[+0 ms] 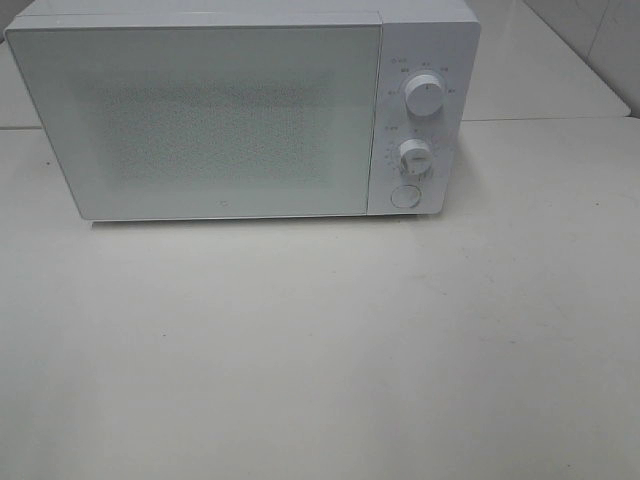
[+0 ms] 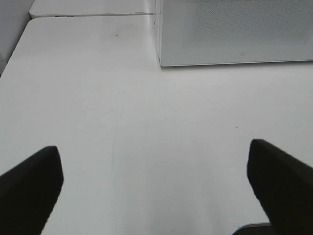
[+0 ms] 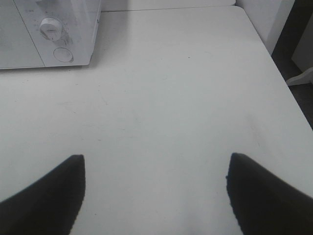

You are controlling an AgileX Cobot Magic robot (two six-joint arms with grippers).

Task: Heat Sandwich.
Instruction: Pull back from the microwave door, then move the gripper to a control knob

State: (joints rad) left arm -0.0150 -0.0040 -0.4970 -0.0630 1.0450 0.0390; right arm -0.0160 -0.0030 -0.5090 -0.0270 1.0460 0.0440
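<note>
The sandwich is out of view in every frame. A white microwave point(image 1: 240, 110) stands at the back of the table with its door shut; its front also shows in the left wrist view point(image 2: 234, 32) and its dial panel in the right wrist view point(image 3: 54, 34). My left gripper point(image 2: 154, 188) hangs open over bare table, well short of the microwave's left corner. My right gripper point(image 3: 155, 188) is open too, over bare table to the right of the microwave. Neither holds anything. Neither arm shows in the exterior high view.
Two round dials point(image 1: 425, 97) point(image 1: 413, 155) and a round button point(image 1: 405, 196) sit on the microwave's right panel. The white table point(image 1: 320, 350) stretches in front. Its right edge point(image 3: 274, 54) drops off near a dark gap, and a seam to another table point(image 2: 88, 14) runs behind.
</note>
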